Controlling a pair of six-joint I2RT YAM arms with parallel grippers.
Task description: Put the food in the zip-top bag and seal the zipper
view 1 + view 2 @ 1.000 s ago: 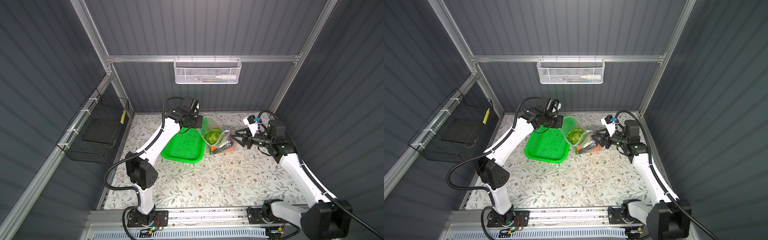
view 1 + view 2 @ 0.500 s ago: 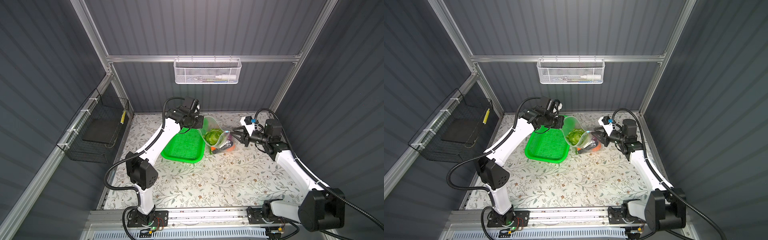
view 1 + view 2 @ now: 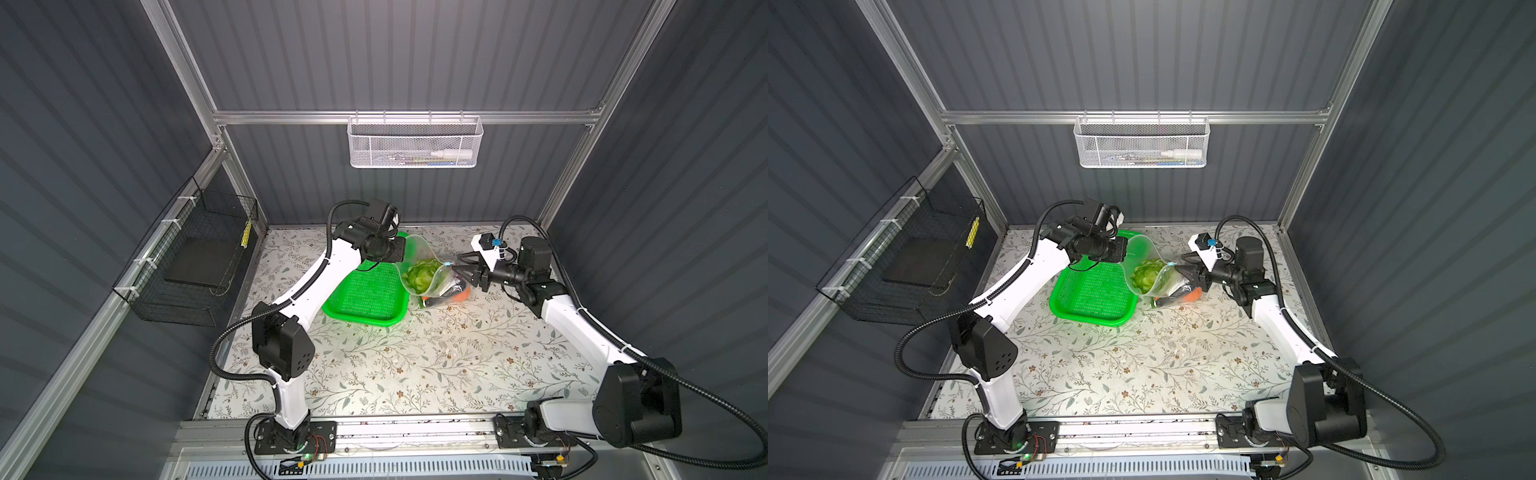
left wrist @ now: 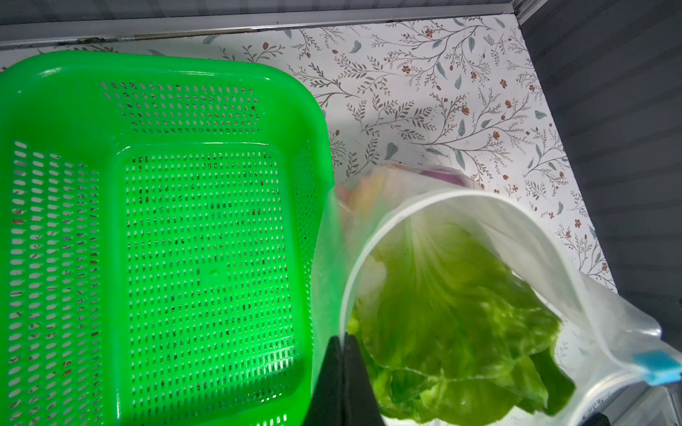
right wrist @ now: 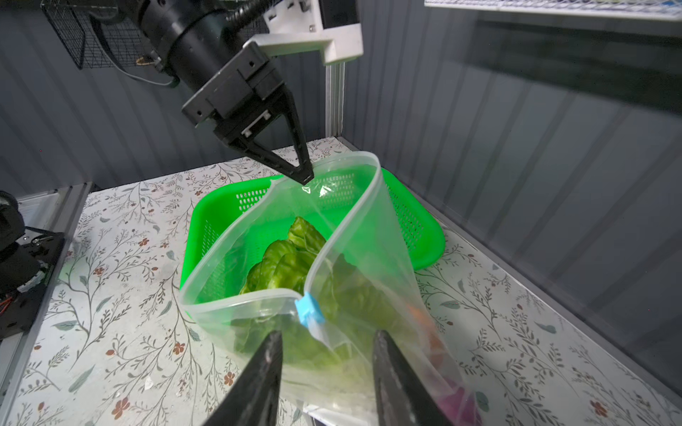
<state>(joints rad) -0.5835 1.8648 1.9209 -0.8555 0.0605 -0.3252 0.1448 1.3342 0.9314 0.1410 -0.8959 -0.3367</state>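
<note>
The clear zip-top bag point(image 3: 430, 254) stands with its mouth open beside the green basket. My left gripper point(image 5: 306, 179) is shut on one end of the bag's rim and holds it up; in the left wrist view the pinch point(image 4: 345, 341) is at the zipper strip. Pale-green cabbage point(image 4: 454, 313) fills the bag, with an orange carrot point(image 3: 459, 296) and a purple onion point(image 5: 457, 404) lower down. The light-blue slider point(image 5: 309, 308) sits at the far end of the zipper. My right gripper point(image 5: 326, 333) is open, its fingers either side of the bag corner just below the slider.
The green perforated basket point(image 3: 365, 291) lies empty to the left of the bag, under the left arm. A white mesh basket point(image 3: 415, 143) hangs on the back wall and a black wire basket point(image 3: 195, 262) on the left wall. The right wall is close behind the right arm.
My right gripper has moved left, up to the bag's slider corner, its jaws narrowing. The left gripper and the bag have stayed put.
</note>
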